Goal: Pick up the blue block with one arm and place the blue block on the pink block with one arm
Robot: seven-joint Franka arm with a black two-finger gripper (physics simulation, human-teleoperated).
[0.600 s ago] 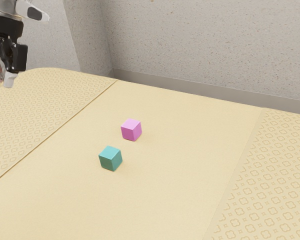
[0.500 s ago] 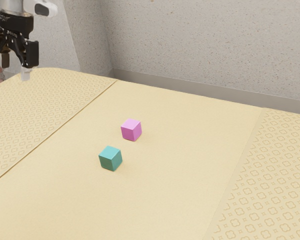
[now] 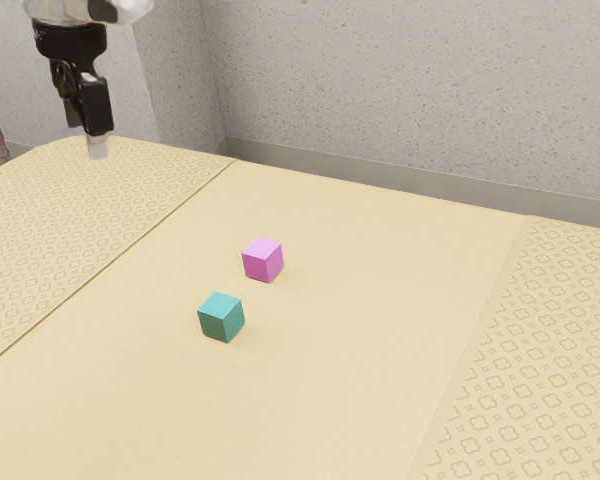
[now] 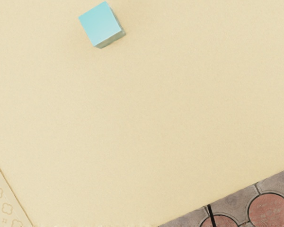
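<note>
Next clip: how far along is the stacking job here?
Nothing done yet: the blue block sits on the table, near the pink block but apart from it. In hand: the gripper hangs high, far from both. Left: approach, grasp, lift, stack.

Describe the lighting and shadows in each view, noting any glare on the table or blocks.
Exterior view: soft, even light; the blue block and pink block cast only faint shadows at their bases, with tops brighter than sides; no glare on the table. Wrist view: the blue block has a thin dark shadow along one side; the table is evenly lit.
</note>
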